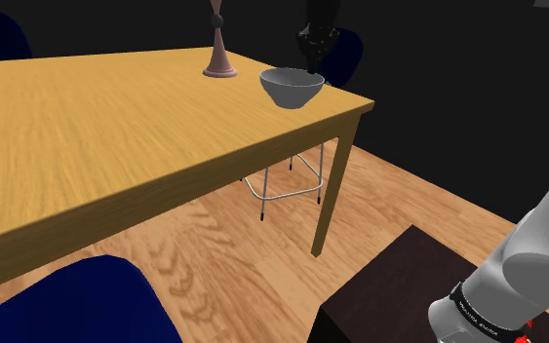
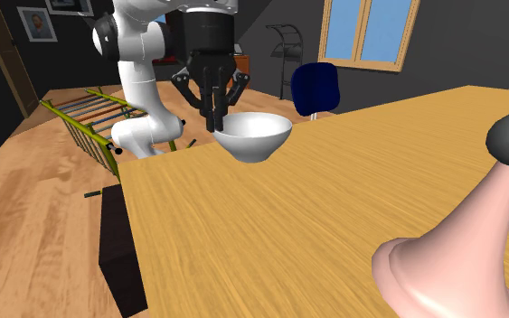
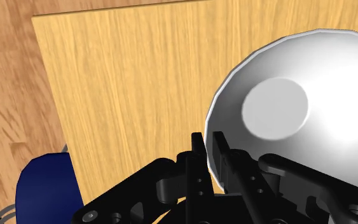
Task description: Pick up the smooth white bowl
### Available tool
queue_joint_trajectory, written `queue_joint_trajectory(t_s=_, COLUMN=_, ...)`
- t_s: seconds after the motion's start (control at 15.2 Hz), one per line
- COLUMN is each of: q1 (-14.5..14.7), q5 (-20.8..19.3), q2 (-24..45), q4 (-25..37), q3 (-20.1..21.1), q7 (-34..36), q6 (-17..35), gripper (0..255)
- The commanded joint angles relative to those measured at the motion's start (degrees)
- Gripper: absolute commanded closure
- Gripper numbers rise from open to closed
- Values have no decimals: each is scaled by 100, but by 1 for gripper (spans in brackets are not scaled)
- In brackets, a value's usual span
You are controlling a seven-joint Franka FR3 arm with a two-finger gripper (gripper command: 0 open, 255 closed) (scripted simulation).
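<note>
The smooth white bowl (image 1: 292,88) (image 2: 258,135) (image 3: 285,108) is near the corner of the wooden table (image 1: 116,127) (image 2: 334,235) (image 3: 120,76). My black gripper (image 2: 214,125) (image 3: 207,137) (image 1: 312,66) comes down onto the bowl's rim on the side toward the table edge. Its fingers stand close together with the rim clasped between them. Whether the bowl's base touches the tabletop I cannot tell.
A pink turned vase-like piece (image 1: 219,54) (image 2: 460,244) with a dark ball on it stands on the table beyond the bowl. A blue chair (image 1: 97,302) (image 2: 315,88) (image 3: 47,191) and a metal stool (image 1: 292,180) are on the wood floor. My dark stand (image 1: 389,292) is below.
</note>
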Motion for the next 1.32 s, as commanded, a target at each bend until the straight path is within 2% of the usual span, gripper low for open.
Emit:
queue_joint_trajectory(t_s=0.0, q1=1, q5=2, q2=0, q4=-5, q3=2, q7=0, q6=0, gripper=255)
queue_joint_trajectory(t_s=0.26, q1=3, q5=0, q2=10, q4=-2, q3=2, q7=1, q6=8, gripper=255)
queue_joint_trajectory(t_s=0.46, q1=18, q5=-26, q2=142, q4=413, q3=12, q7=4, q6=-277, gripper=255)
queue_joint_trajectory(t_s=0.92, q1=83, q5=-120, q2=572, q4=1584, q3=42, q7=15, q6=-1025, gripper=255)
queue_joint_trajectory(t_s=1.25, q1=186, q5=-244, q2=1077, q4=2764, q3=68, q7=23, q6=-1709, gripper=255)
